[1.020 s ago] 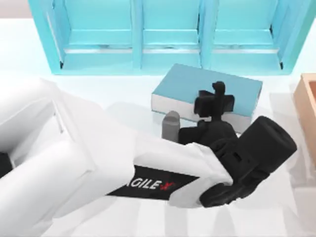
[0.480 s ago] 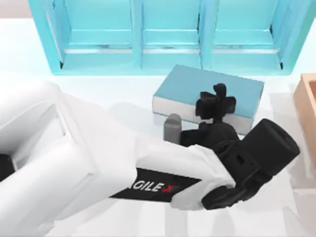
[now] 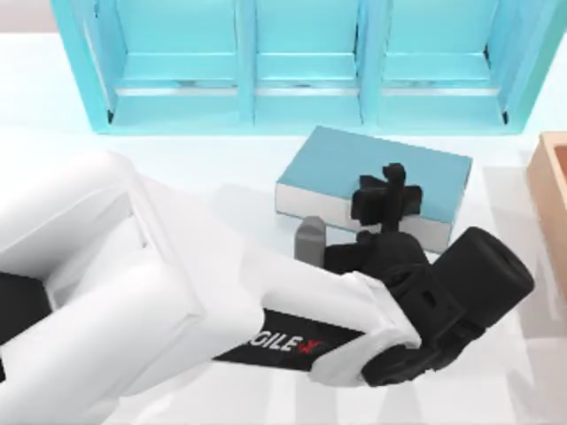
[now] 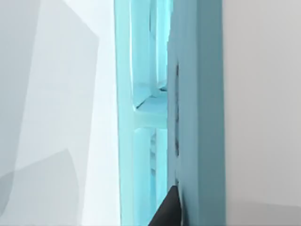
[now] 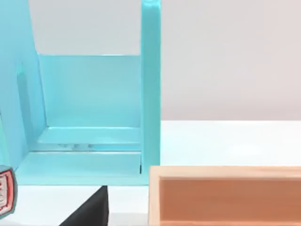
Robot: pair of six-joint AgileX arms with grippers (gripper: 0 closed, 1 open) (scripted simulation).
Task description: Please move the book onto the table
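Light-blue, with white page edges, the book (image 3: 372,181) is held in the left gripper above the white bench (image 3: 204,164) in front of the turquoise shelf unit (image 3: 301,62), its long axis running left to right and slightly skewed. The left gripper (image 3: 387,188) sits over the book's near long edge, fingers apparently clamped across cover and underside. A tan wooden box (image 3: 551,190) stands at the bench's right. The right arm is parked.

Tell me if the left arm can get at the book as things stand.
Probably yes. In the top view the left gripper is already over the book, its black fingers across the blue cover near the front edge, with the book gripped between them. The book is held above the table before the shelf unit.
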